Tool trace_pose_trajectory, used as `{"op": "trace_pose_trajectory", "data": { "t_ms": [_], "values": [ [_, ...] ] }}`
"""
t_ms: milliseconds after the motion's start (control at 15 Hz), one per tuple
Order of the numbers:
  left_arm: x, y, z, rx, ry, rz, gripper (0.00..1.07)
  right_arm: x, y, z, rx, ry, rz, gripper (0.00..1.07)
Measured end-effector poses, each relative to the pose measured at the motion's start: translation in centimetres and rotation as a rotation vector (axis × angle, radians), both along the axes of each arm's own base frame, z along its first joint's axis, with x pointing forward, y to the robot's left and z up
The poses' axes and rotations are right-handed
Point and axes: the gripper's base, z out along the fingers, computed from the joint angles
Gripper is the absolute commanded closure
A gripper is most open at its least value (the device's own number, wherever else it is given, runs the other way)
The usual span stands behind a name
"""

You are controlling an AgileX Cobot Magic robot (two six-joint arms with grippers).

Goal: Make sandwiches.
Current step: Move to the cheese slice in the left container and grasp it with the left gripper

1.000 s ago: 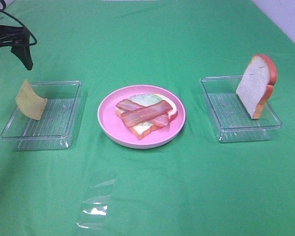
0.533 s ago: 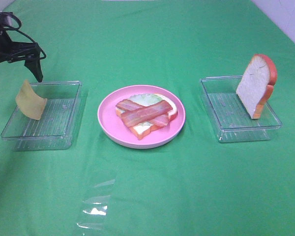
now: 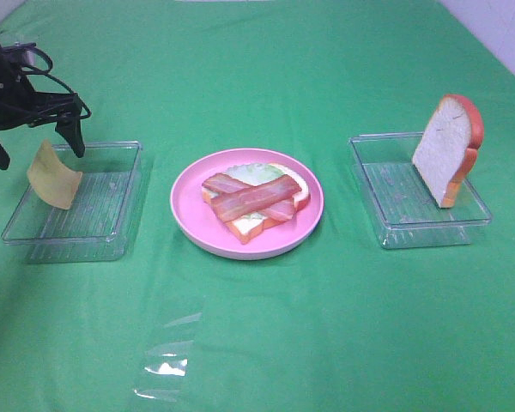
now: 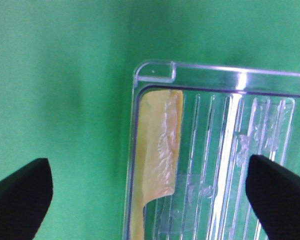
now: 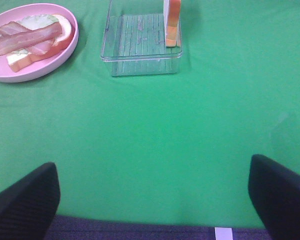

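on a green-covered desk (image 3: pixel 343 326), the left gripper (image 3: pixel 39 155) hangs over the left clear tray (image 3: pixel 99 145), its black fingers (image 4: pixel 20 200) spread wide and gripping nothing. one finger is over the cloth outside the tray, the other over its ribbed floor. the yellow cheese slice (image 3: pixel 53 176) leans against the tray's outer wall, which stands between it and the outside finger. the right gripper (image 5: pixel 152 165) has its fingers (image 5: pixel 25 200) wide apart and empty above bare cloth near the desk's front edge. on the pink plate (image 3: pixel 189 219) lie one bread slice (image 3: pixel 249 226), one lettuce leaf (image 3: pixel 253 172) and two crossed bacon strips (image 3: pixel 253 197). a second bread slice (image 3: pixel 442 150) stands upright in the right clear tray (image 3: pixel 395 232). one scrap of clear film (image 3: pixel 167 360) lies in front.
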Motion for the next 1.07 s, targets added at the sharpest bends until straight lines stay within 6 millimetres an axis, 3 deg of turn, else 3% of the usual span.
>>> {"op": "trace_pose_trajectory", "data": {
  "t_ms": [67, 333, 400, 733, 933, 1067],
  "values": [
    [0.08, 0.00, 0.02, 0.000, -0.009, 0.001, 0.21, 0.00, 0.00, 0.00, 0.000, 0.000, 0.000, 0.10],
    [0.09, 0.01, 0.02, 0.000, -0.010, 0.001, 0.73, 0.00, 0.00, 0.00, 0.000, 0.000, 0.000, 0.10],
    [0.09, 0.00, 0.02, -0.001, -0.010, 0.002, 0.82, 0.00, 0.00, 0.00, 0.000, 0.000, 0.000, 0.10],
    [0.08, -0.01, 0.02, -0.002, -0.009, 0.002, 0.88, 0.00, 0.00, 0.00, 0.000, 0.000, 0.000, 0.10],
    [0.01, -0.01, 0.00, -0.001, -0.001, -0.002, 1.06, 0.00, 0.00, 0.00, 0.000, 0.000, 0.000, 0.10],
    [-0.16, -0.02, -0.03, 0.001, 0.016, -0.018, 1.07, 0.00, 0.00, 0.00, 0.000, 0.000, 0.000, 0.10]
  ]
}}
